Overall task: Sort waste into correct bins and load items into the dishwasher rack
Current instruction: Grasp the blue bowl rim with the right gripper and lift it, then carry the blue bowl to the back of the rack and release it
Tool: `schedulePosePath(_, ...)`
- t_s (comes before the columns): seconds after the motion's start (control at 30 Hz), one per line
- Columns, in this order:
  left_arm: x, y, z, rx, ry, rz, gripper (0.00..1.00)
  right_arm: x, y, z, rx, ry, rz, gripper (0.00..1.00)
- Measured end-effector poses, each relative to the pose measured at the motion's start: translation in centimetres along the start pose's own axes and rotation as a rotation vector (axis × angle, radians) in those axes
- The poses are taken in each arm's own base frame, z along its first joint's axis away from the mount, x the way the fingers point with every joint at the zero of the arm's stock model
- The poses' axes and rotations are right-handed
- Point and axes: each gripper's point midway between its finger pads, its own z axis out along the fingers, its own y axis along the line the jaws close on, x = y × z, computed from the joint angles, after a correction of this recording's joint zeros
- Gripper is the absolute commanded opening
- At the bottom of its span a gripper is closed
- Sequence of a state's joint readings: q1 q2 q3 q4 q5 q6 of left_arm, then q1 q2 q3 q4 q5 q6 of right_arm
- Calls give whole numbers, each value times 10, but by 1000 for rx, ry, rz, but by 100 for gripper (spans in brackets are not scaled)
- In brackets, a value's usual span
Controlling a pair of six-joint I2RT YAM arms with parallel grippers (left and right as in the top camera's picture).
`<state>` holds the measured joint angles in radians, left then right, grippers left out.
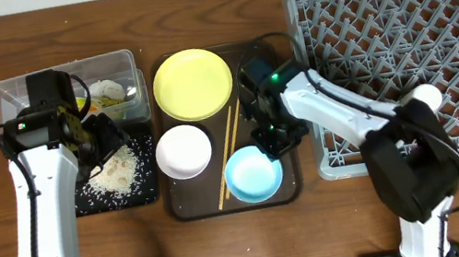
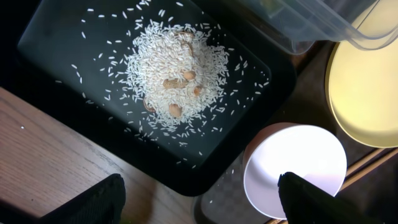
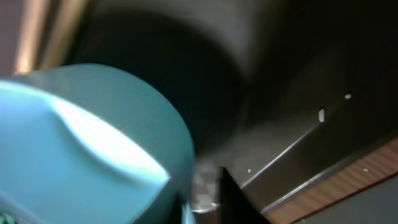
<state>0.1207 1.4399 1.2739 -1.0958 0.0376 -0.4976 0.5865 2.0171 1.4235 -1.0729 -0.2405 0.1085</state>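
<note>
Light blue bowl [image 1: 253,173] sits at the front right corner of the brown serving tray [image 1: 189,212], with the wooden chopsticks [image 1: 229,152] just to its left. It looks like thin, stiff, glossy plastic or melamine: probably light and slippery, and best pinched across the rim wall. The right gripper [image 1: 271,143] is at the bowl's upper right rim. The blurred wrist view shows the rim beside one finger, but whether the jaws have clamped on it cannot be told. The dishwasher rack [image 1: 402,43] lies just right of the tray, and its wall is a lip to lift over. The left gripper [image 2: 202,199] hangs with fingers wide apart over the black tray [image 2: 50,37] of rice [image 2: 174,74], well clear.
</note>
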Motion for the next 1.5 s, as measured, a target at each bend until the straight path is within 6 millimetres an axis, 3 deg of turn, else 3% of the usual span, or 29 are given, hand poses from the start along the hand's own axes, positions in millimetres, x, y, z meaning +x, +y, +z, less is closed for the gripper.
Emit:
schedulePosePath(0.2,0,0,0,0,0,0,81,1,-4,3,17,11,19,1)
schedulePosePath(0.33,0,0,0,0,0,0,81,7,-11,-7,60,25,31,1)
schedulePosePath(0.47,0,0,0,0,0,0,82,-9,-26,-55,116,-111,50,1)
schedulePosePath(0.7,0,0,0,0,0,0,82,-39,-64,-197,265,-586,119,2)
schedulePosePath(0.87,0,0,0,0,0,0,82,-50,-95,-259,461,-819,200,1)
schedulePosePath(1.03,-1,0,0,2,-3,0,82,-57,-134,-295,689,-940,326,1)
schedulePosePath(1.5,-3,-2,0,7,-12,-1,82,-60,-225,-344,990,-1116,652,1)
